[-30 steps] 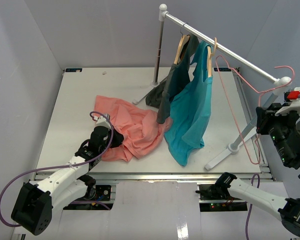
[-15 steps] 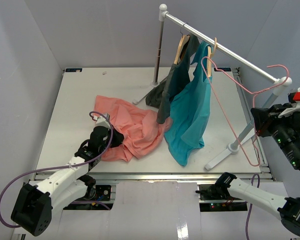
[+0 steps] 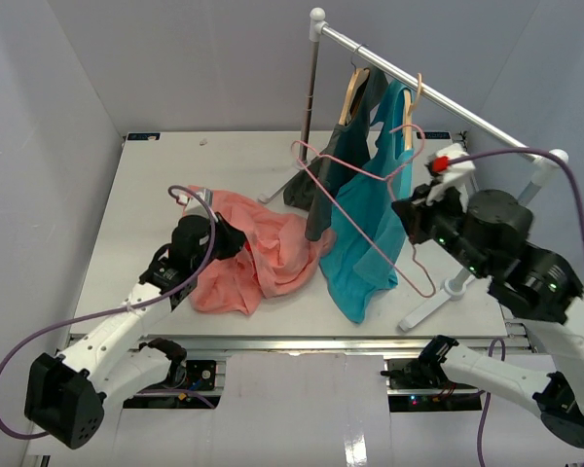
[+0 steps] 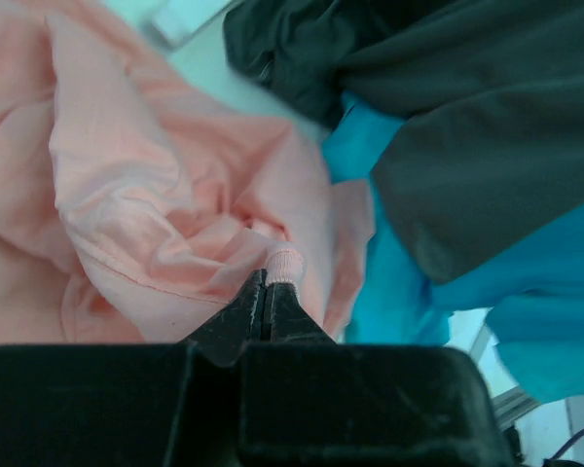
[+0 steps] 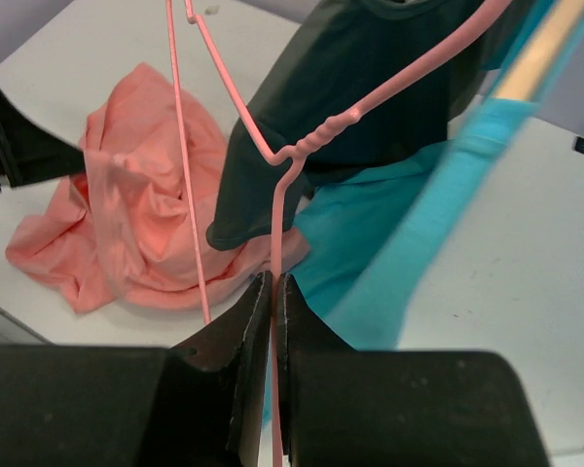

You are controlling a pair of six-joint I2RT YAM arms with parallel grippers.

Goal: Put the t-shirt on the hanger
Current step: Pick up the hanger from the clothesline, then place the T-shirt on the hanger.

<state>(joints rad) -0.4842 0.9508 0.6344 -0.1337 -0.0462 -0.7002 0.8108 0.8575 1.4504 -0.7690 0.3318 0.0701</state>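
While the salmon t-shirt [image 3: 263,248] lies crumpled on the table [image 3: 146,195], toward the near edge and left of the middle, the left pincer [image 4: 269,288] is pressed together on a small fold of it. The right pincer [image 5: 273,292] is clamped on the thin pink hanger [image 5: 279,214], holding it in the air in front of a teal shirt [image 3: 370,233] on a rack [image 3: 487,119]. The cloth looks light, soft and floppy, so the collar or a shoulder seam seems the best hold. The wire hanger looks springy and may twist.
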